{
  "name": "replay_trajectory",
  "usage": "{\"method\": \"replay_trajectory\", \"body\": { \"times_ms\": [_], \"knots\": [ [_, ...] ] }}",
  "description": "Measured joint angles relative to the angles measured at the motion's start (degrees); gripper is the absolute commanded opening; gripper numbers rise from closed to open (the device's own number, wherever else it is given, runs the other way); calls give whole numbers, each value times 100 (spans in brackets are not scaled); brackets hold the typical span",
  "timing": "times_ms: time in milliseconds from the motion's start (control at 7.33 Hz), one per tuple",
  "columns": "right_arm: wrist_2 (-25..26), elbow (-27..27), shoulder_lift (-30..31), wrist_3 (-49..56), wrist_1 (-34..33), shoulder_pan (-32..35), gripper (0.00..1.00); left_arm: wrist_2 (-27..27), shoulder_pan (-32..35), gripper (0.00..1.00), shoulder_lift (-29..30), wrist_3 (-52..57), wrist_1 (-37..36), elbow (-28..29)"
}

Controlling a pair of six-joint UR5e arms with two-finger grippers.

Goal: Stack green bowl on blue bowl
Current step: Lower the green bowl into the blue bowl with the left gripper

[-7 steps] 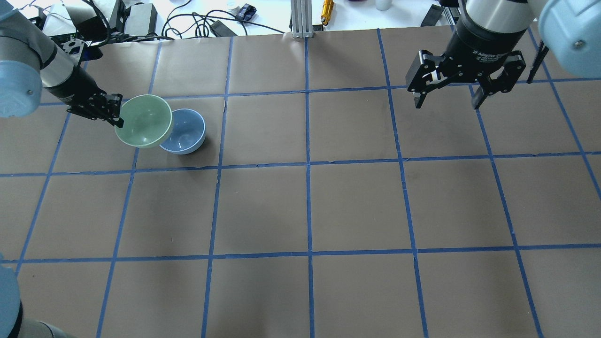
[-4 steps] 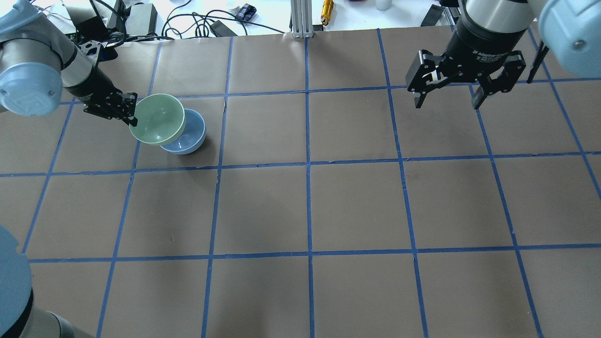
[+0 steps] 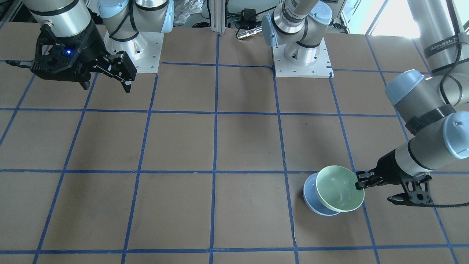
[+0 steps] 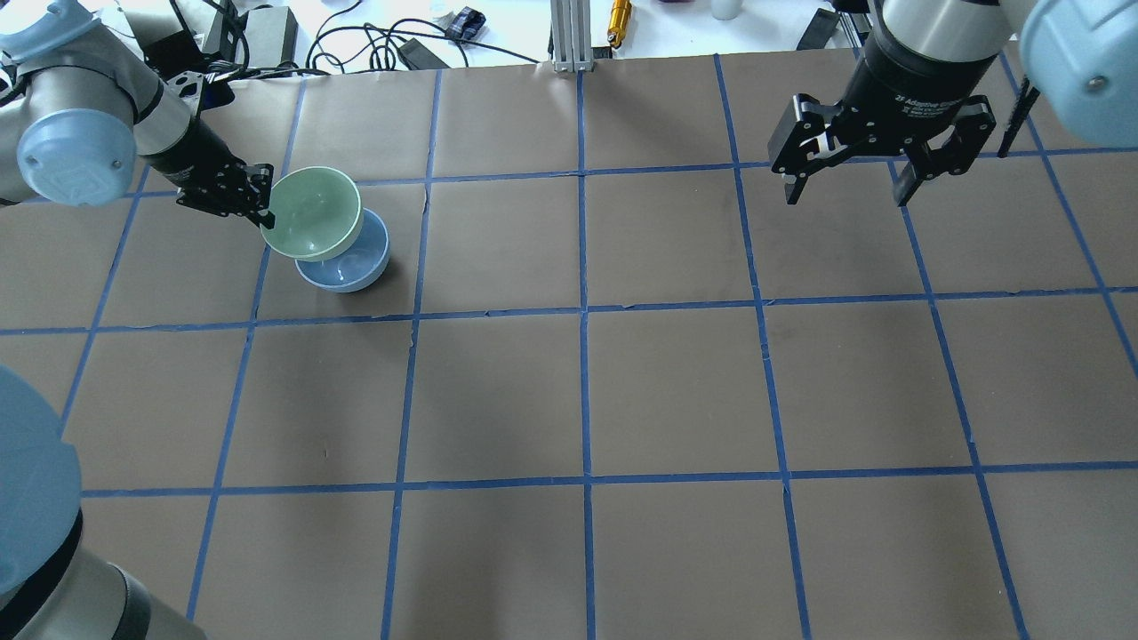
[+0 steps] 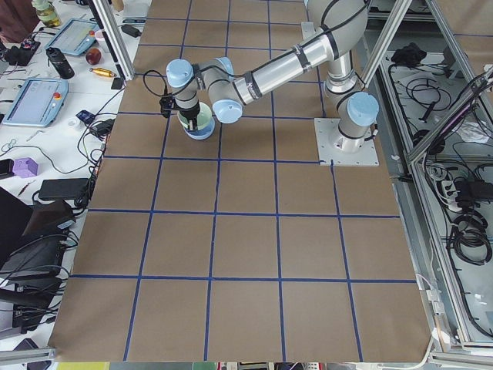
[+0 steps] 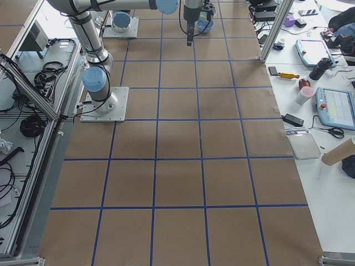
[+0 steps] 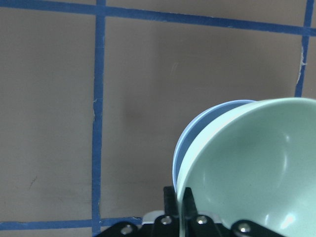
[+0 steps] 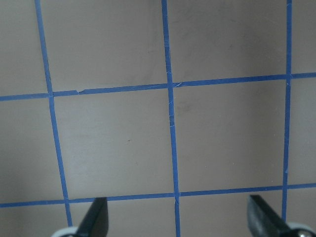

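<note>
Placing: left gripper (image 4: 265, 217) pinches green bowl (image 4: 313, 212) rim, offset 11 o'clock over blue bowl (image 4: 356, 263); next centre, lower. Right gripper (image 4: 845, 197) spread.

Table top of brown paper (image 4: 676, 382), ruled into squares by blue tape lines (image 4: 585, 391). At its far edge: silver aluminium extrusion post (image 4: 566, 31), gold-yellow cylindrical tool (image 4: 619, 20), tangled black cables (image 4: 356, 37). On the white side bench: blue-framed tablet pendant (image 6: 335, 108), shallow square metal tray (image 6: 304, 143), brown cardboard tube (image 6: 338, 151), small purple block (image 5: 25, 166).
</note>
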State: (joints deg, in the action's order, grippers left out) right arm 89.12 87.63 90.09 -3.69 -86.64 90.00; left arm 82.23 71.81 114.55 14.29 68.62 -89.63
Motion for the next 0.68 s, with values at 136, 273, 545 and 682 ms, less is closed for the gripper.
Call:
{"method": "replay_trajectory", "body": {
  "times_ms": [136,273,545,682],
  "knots": [
    [0,0,0,0,3,0,100,-2,53,4,35,-30,-3,-27],
    [0,0,0,0,5,0,100,1,81,4,55,-30,-5,-69],
    [0,0,0,0,5,0,100,38,93,9,90,-14,-3,-174],
    [0,0,0,0,3,0,100,55,96,44,103,-4,-7,-206]
  ]
}}
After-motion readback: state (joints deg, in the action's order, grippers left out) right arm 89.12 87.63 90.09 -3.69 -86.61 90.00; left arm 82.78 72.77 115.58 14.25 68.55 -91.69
